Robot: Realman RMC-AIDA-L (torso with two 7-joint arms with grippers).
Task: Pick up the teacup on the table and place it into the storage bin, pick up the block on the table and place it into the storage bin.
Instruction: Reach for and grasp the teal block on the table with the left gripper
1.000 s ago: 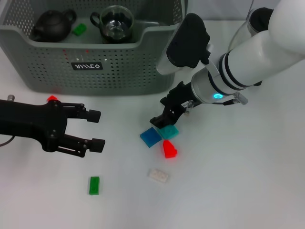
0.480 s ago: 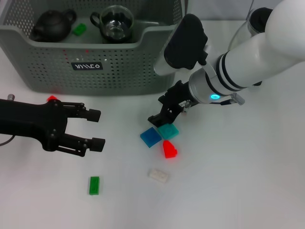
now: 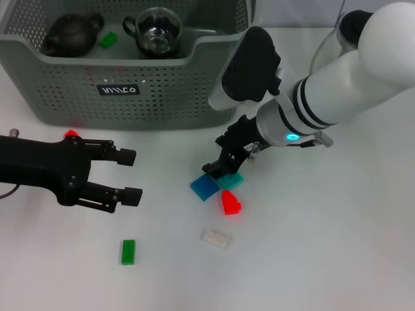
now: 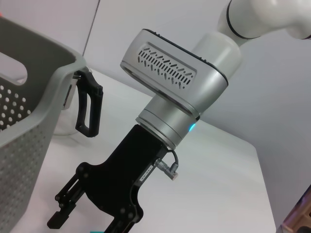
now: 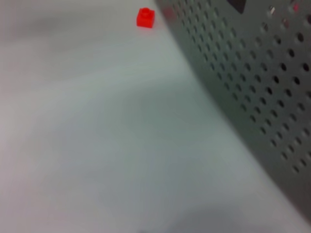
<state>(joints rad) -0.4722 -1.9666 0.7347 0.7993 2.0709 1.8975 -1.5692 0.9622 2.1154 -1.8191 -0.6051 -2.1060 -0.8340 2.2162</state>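
On the white table [image 3: 337, 246] we see the right gripper [image 3: 222, 170] lowered onto a small cluster of blocks, its dark fingers spread around the teal block [image 3: 231, 179], with the blue block [image 3: 205, 187] touching that block's left side and the red block [image 3: 230, 203] just in front. We cannot tell whether the fingers press the teal block yet. Farther forward lie a white block [image 3: 214, 238] and a green block [image 3: 128, 251]. Behind them stands the storage bin [image 3: 162, 97]; inside it we make out a dark teapot [image 3: 70, 35], a glass teacup [image 3: 155, 29] and a small green block [image 3: 107, 39]. Our left gripper [image 3: 128, 175] hovers low over the table, well left of the cluster, its fingers apart and holding nothing; a small red block [image 3: 70, 134] sits just behind it, near the bin's front wall
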